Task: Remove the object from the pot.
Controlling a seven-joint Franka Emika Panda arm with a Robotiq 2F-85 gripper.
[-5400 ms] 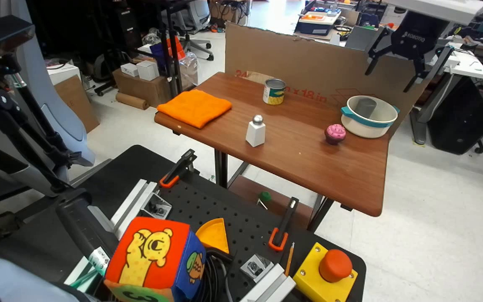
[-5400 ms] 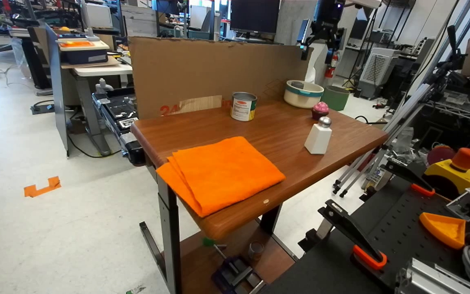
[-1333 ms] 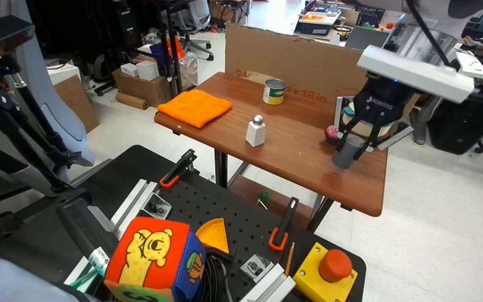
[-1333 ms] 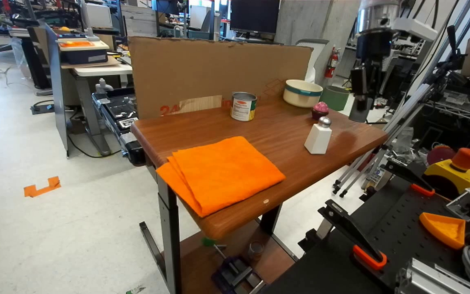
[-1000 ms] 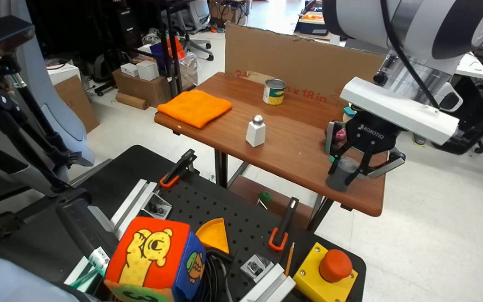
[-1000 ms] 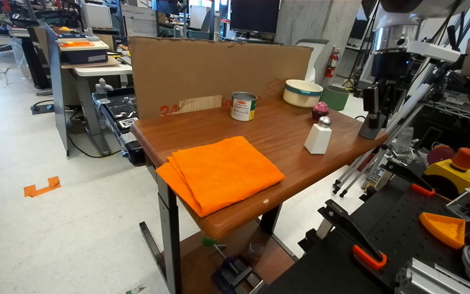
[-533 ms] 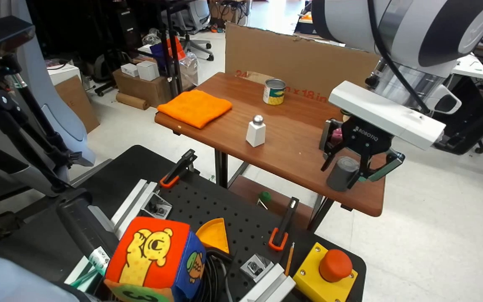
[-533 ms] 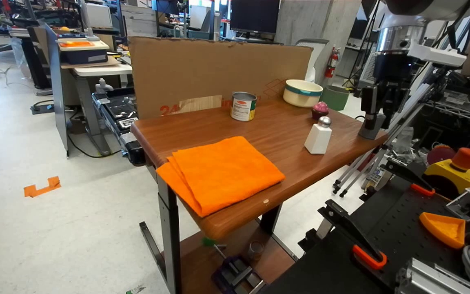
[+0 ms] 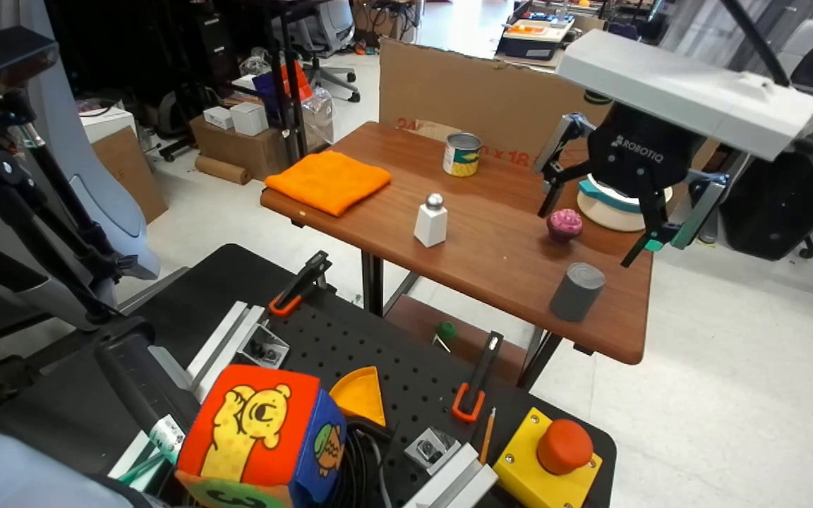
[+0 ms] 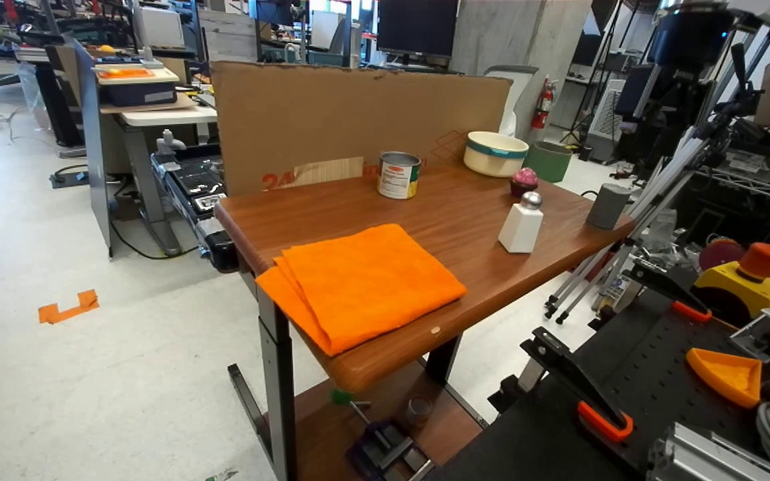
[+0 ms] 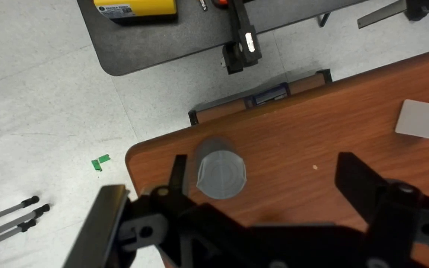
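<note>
The cylinder (image 9: 577, 293) is what I'd worry about. It sits on the table (image 9: 498, 247), out of the pot (image 9: 611, 214), near the corner and edge, so a bump might send it to the floor (image 9: 745, 339). The likeliest cause would be one of the fingers (image 11: 358, 182) dipping or sweeping low and catching its top when the arm (image 9: 731, 32) swings away. I take it to be upright (the lean it shows in both exterior views looks like distortion), but nothing props it, and a light touch could tip it. The cupcake (image 9: 564, 226) is the other risk: it sits just beside the pot, and a low path that way could shove it against the pot's side.

In an exterior view the gripper (image 9: 585, 238) reaches in from the upper right and points down at a slight slant, its fingers spread wide with nothing held. It hangs higher than the cylinder and clear of it; the wrist view frames the flat grey top below, nearer one finger than the other. I judge the removal done; going straight up looks the safest way out.
</note>
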